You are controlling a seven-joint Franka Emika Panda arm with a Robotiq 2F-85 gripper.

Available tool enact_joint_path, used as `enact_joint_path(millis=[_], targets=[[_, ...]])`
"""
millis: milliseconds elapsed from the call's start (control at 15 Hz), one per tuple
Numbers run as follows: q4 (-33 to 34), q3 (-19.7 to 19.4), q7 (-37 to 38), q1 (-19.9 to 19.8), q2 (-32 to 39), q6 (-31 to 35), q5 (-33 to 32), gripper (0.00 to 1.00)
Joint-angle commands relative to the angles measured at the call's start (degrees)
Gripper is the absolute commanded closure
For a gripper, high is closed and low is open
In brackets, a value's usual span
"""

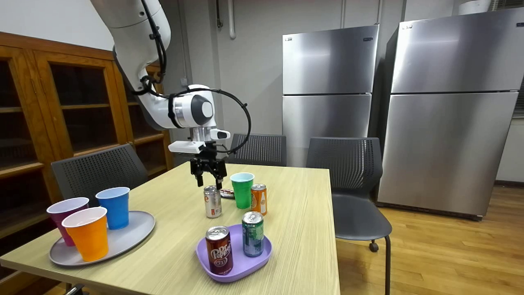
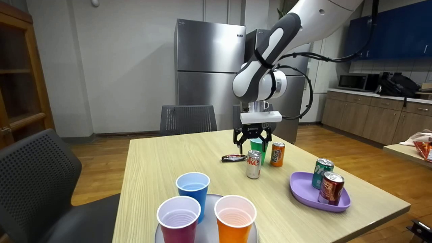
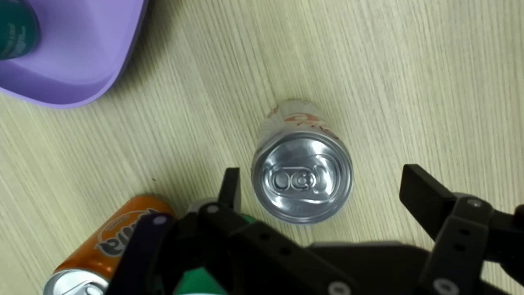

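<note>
My gripper (image 1: 209,184) is open and empty, pointing down just above a silver Coke can (image 1: 213,203). In the wrist view the upright can (image 3: 303,178) lies between the spread fingers (image 3: 321,180), closer to the left finger; neither finger visibly touches it. The gripper (image 2: 252,149) and can (image 2: 253,167) also show in an exterior view. A green cup (image 1: 242,192) and an orange Fanta can (image 1: 258,200) stand beside it. In the wrist view the gripper hides most of the cup (image 3: 200,282) and part of the Fanta can (image 3: 110,243). A dark wrapped packet (image 2: 233,157) lies nearby.
A purple tray (image 1: 239,270) holds a green can (image 1: 253,235) and a Dr Pepper can (image 1: 219,252). A grey plate (image 1: 137,229) holds purple (image 1: 65,217), blue (image 1: 116,209) and orange (image 1: 88,237) cups. Chairs (image 1: 344,164) surround the table (image 2: 162,162).
</note>
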Motion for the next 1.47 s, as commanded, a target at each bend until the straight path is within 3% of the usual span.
enact_joint_path(millis=[0, 1267, 1333, 1400], targets=[[-0.8, -0.6, 0.8, 0.8, 0.6, 3.1, 0.2, 0.0], [-0.6, -0.7, -0.2, 0.7, 2.2, 3.7, 0.3, 0.0], [-0.7, -0.8, -0.2, 0.7, 2.2, 3.7, 0.3, 0.2], [-0.8, -0.8, -0.2, 0.7, 2.0, 3.9, 0.3, 0.26]])
